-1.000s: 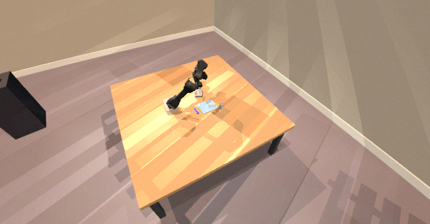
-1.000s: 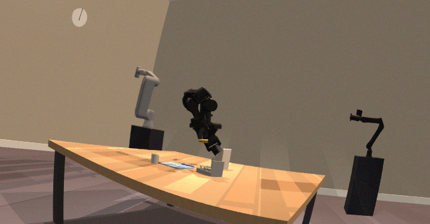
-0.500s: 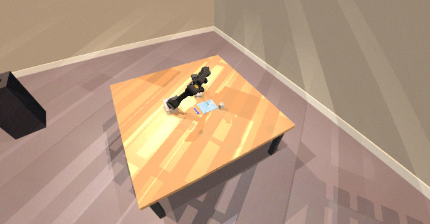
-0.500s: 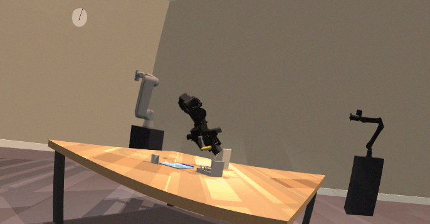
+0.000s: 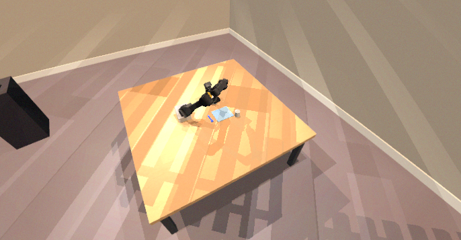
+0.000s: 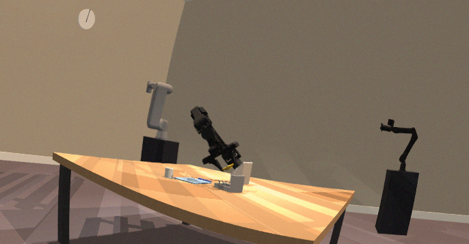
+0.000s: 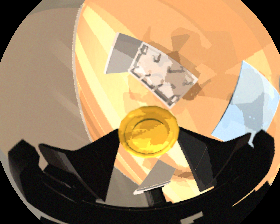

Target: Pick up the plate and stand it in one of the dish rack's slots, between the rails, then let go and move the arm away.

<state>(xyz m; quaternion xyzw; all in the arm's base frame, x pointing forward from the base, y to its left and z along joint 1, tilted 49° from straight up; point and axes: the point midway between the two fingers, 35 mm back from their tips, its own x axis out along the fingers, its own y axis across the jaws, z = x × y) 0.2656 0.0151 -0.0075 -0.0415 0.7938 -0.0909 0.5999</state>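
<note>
The yellow plate [image 5: 210, 95] [image 6: 228, 167] [image 7: 149, 132] is between the fingers of my gripper [image 6: 228, 166] [image 7: 148, 131], which is shut on it. The plate faces the wrist camera and shows as a thin tilted strip in the exterior view. It is held above the table. The dish rack [image 6: 223, 185] [image 7: 153, 70] stands on the table with a grey block at one end. In the wrist view it lies beyond the plate, apart from it. I cannot clearly make out the rack in the top view.
A light blue mat [image 5: 222, 113] [image 6: 191, 180] [image 7: 251, 102] lies on the table [image 5: 235, 148] [image 6: 137, 182], with a white cup [image 5: 237, 113] [image 6: 169, 173] at one side and a blue pen-like object [image 5: 210, 118] at the other. A white upright panel [image 6: 248, 173] stands behind the rack in the exterior view.
</note>
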